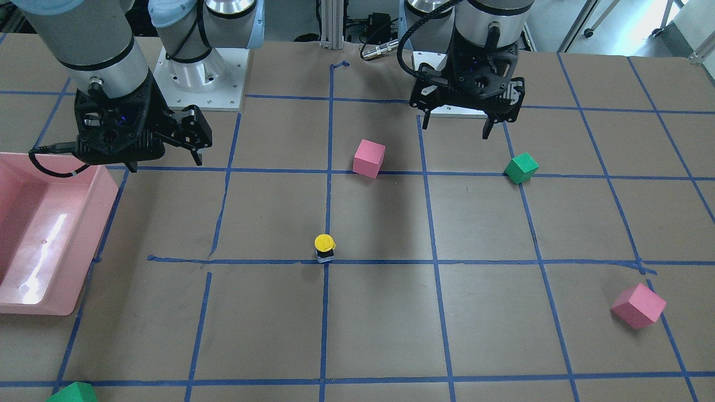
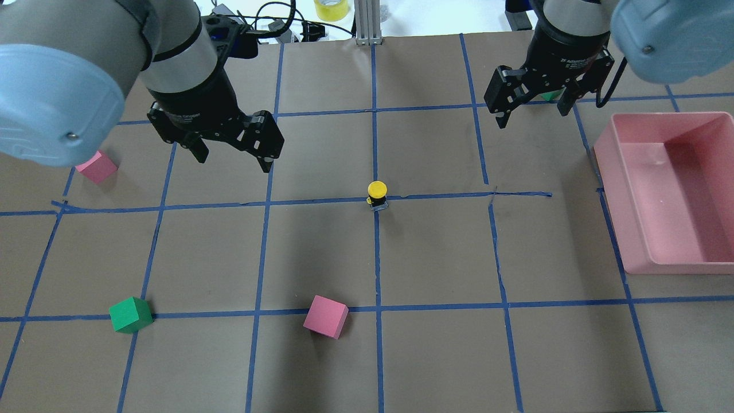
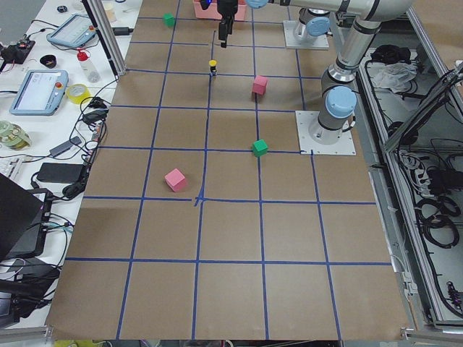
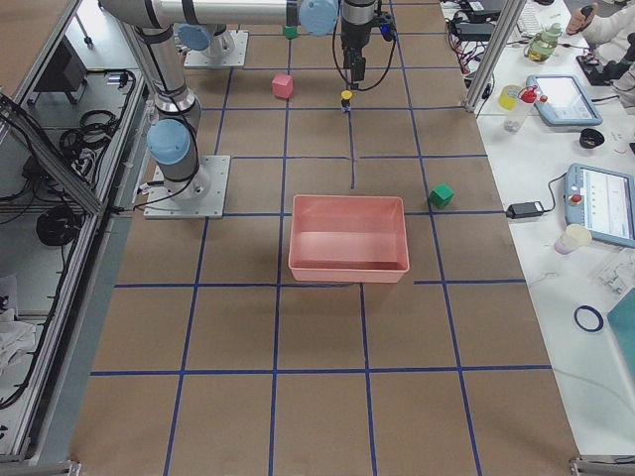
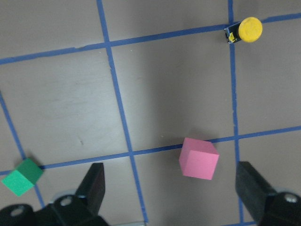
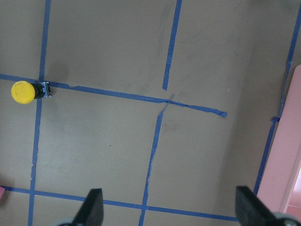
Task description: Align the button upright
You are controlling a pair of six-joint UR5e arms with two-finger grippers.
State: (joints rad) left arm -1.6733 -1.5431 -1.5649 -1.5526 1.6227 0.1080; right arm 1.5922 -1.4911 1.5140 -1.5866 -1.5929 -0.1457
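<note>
The button (image 2: 377, 195) stands upright on a blue tape crossing at mid-table, with its yellow cap on top of its black body. It also shows in the front view (image 1: 324, 248), the left wrist view (image 5: 244, 31) and the right wrist view (image 6: 27, 91). My left gripper (image 2: 234, 162) hangs open and empty above the table, to the left of the button and apart from it. My right gripper (image 2: 533, 117) hangs open and empty, to the button's right and farther back. Neither gripper touches the button.
A pink bin (image 2: 676, 267) sits at the right edge. A pink cube (image 2: 325, 316) and a green cube (image 2: 131, 314) lie near the front. Another pink cube (image 2: 96, 167) lies at the far left. A green cube (image 1: 67, 393) lies by the bin's side.
</note>
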